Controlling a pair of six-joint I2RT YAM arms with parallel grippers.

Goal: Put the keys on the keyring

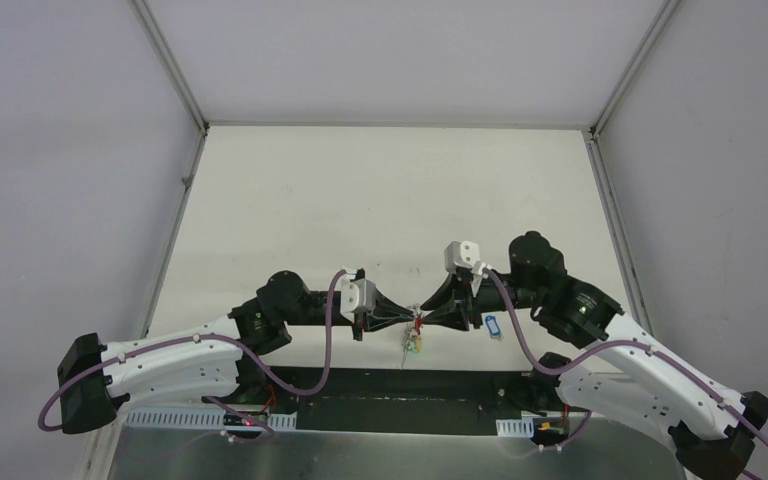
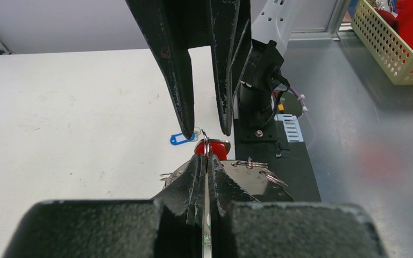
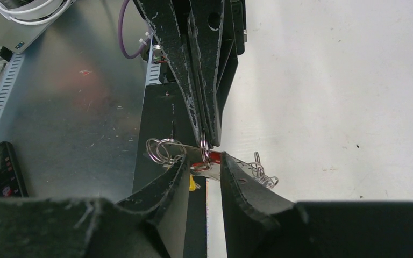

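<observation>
Listing what we see, largest first: white table. Left gripper, fingers pressed together on the keyring, a thin grey hoop seen edge-on at frame centre, with silver split rings on its rim. Right gripper, fingers apart, flanking the red-tagged key. Blue-tagged key lying on the table, just right of centre.

From here I see bright, even overhead light on the white table with only faint shadows beneath the arms, a dull hazy sheen with reddish smears on the metal plate, and the left tool and right tool dark and blurred nearest their lenses.
</observation>
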